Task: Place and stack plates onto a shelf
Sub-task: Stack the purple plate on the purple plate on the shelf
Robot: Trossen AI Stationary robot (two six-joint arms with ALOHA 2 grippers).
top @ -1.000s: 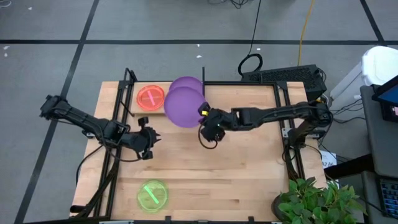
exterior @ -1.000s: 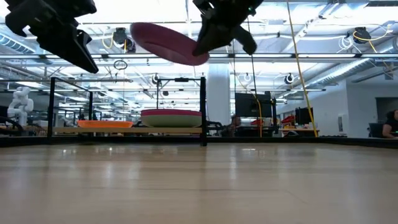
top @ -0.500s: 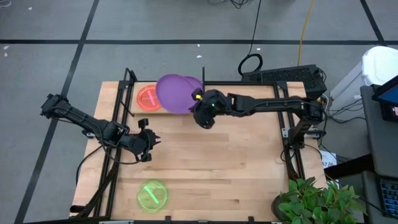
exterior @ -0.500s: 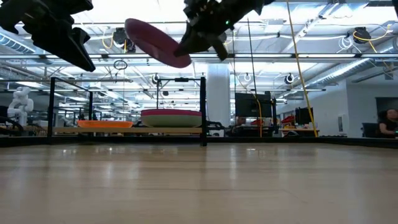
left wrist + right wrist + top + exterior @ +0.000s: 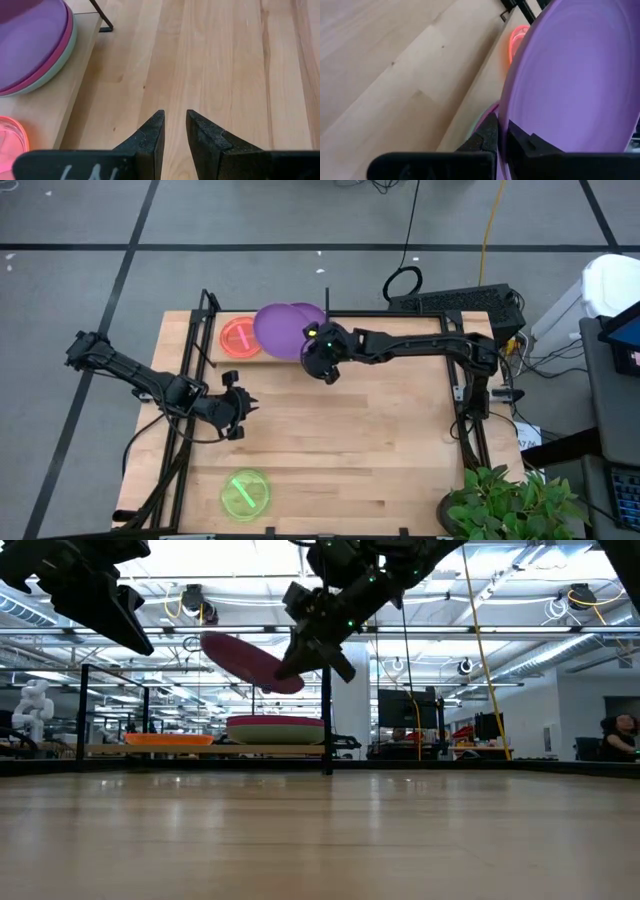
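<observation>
**Purple plate held above the shelf stack**

Your round opaque purple plastic plate (image 5: 279, 329) hangs tilted over the stacked plates (image 5: 276, 728) on the light wooden shelf (image 5: 215, 352), far left. The right gripper (image 5: 318, 363) clamps its rim. The left gripper (image 5: 240, 404) waits nearer, fingers slightly parted, empty.

Illumination is even and bright in the overhead view; the light wooden bench (image 5: 380, 440) shows only faint, soft shadows under the two dark arms. In the level view, ceiling strip lights beyond the bench backlight the scene, so both arms appear as near-black silhouettes and the ceiling area is washed out. The near bench surface is soft and out of focus there. In the wrist views, each gripper's dark fingers are slightly blurred at close range, and the large opaque purple plate (image 5: 575, 80) carries a mild sheen
</observation>
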